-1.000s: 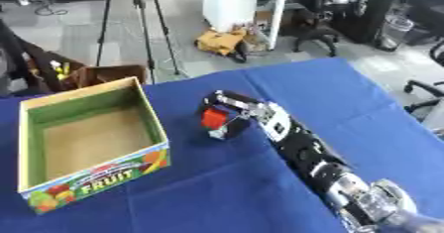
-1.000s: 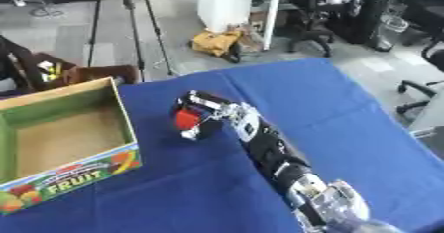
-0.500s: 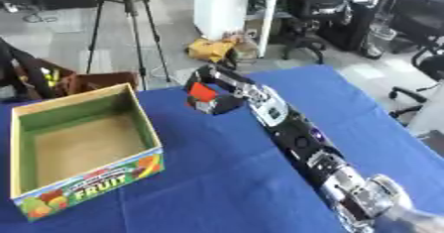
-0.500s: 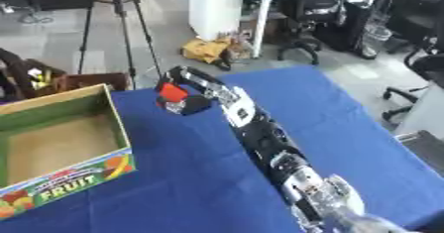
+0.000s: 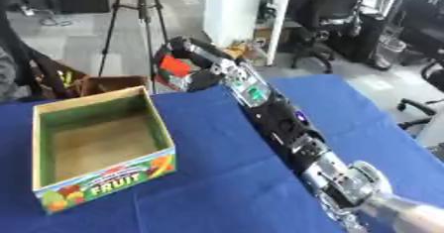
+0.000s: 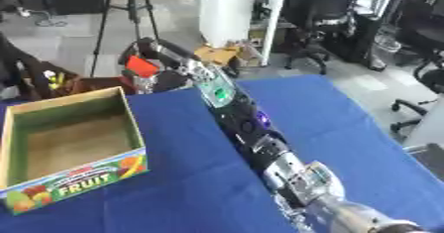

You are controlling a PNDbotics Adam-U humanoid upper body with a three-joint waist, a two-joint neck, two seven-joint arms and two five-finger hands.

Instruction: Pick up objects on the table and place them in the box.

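My right hand [image 5: 195, 61] is raised above the far part of the blue table [image 5: 364, 128], its fingers curled round a small red object [image 5: 177, 66]. The arm stretches from the lower right up to that spot. The hand and the red object hang just beyond the far right corner of the open cardboard box [image 5: 97, 138], which is green inside and carries a "FRUIT" label on its front. The box looks empty. My left hand shows in neither view.
Beyond the table's far edge stand a tripod [image 5: 143, 14], a brown cardboard carton [image 5: 104, 84] and several office chairs [image 5: 334, 14]. The table's right edge runs near a chair [image 5: 425, 108].
My right hand has lifted the red object off the table and carried it up and toward the box's far corner. The camera has also tilted, shifting the whole view.
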